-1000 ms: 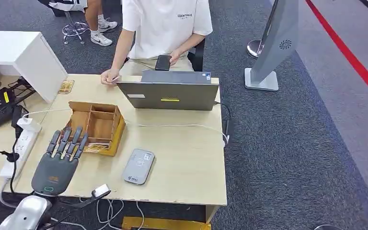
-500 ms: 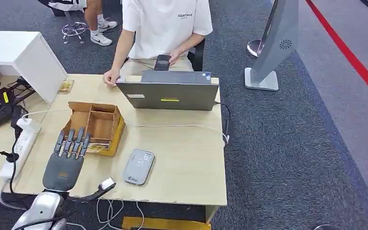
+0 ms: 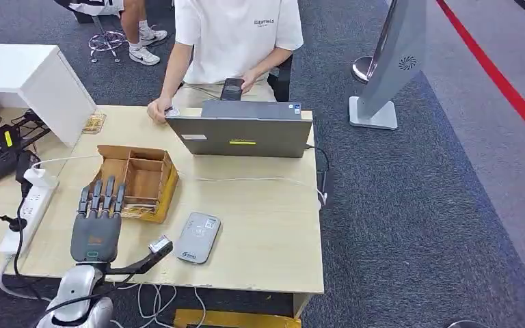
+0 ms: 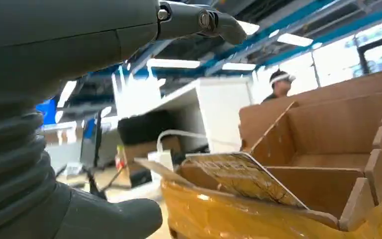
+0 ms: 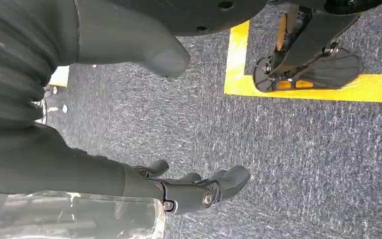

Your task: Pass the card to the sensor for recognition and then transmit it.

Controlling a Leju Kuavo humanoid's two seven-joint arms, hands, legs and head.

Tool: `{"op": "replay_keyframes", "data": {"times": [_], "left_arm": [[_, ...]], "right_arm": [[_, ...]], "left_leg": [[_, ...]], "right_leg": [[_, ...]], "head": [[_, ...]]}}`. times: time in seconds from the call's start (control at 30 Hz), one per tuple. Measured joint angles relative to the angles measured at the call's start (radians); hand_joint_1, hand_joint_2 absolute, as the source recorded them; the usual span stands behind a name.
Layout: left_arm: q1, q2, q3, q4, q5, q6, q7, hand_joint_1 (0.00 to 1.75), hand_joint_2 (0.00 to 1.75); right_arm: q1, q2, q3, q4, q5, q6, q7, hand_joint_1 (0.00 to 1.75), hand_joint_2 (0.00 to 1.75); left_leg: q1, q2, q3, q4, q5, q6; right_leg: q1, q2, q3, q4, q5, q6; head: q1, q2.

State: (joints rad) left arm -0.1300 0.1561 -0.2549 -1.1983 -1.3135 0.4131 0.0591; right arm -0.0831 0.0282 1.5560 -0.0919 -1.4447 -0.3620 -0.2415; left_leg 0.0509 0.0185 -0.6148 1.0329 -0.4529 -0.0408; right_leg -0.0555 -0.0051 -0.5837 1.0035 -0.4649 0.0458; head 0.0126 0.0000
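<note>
Cards [image 4: 243, 177] lie stacked in the near compartment of the cardboard box [image 3: 139, 179], the top one tilted up over the front wall, patterned face showing. My left hand [image 3: 97, 222] hovers just short of that wall with its fingers straight and spread, holding nothing, fingertips over the box's near edge. The sensor [image 3: 198, 237], a flat grey pad, sits on the bench [image 3: 266, 225] just beside the box, toward the robot's right. My right hand [image 5: 194, 191] hangs over the carpet, fingers loosely curled, with nothing in it that I can see. A person sits behind a laptop [image 3: 240, 133] at the far side, and a power strip [image 3: 29, 205] trails cables along the left edge. My worry from here: a thin card lying flat gives thick fingers little to catch, so I could take two at once, or shove the light box across the bench. A loose pinch might drop the card short of the sensor.
</note>
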Motion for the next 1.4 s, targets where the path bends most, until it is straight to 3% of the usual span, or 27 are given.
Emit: {"op": "replay_keyframes", "data": {"times": [0.27,0.83,1.4], "left_arm": [[-0.010,-0.048,0.057,0.039,0.085,-0.039,-0.019,0.00,1.75],[-0.077,-0.086,0.062,0.094,0.005,-0.026,-0.018,0.00,1.75],[-0.140,-0.103,0.062,0.148,0.003,-0.026,-0.011,0.00,1.75]], "right_arm": [[0.000,0.000,0.000,0.000,0.018,0.000,-0.002,0.00,1.75],[-0.002,0.000,0.000,0.000,0.056,0.000,0.006,0.00,1.75],[-0.002,0.000,0.000,-0.001,0.072,0.000,0.009,0.00,1.75]], "left_leg": [[0.000,0.000,0.000,0.000,0.000,0.000],[0.000,0.000,0.000,0.000,0.000,0.000],[0.000,0.000,0.000,0.000,0.000,0.000]], "right_leg": [[0.000,0.000,0.000,0.000,0.000,0.000],[0.000,0.000,0.000,0.000,0.000,0.000],[0.000,0.000,0.000,0.000,0.000,0.000]], "head": [[0.000,0.000],[0.000,0.000],[0.000,0.000]]}}
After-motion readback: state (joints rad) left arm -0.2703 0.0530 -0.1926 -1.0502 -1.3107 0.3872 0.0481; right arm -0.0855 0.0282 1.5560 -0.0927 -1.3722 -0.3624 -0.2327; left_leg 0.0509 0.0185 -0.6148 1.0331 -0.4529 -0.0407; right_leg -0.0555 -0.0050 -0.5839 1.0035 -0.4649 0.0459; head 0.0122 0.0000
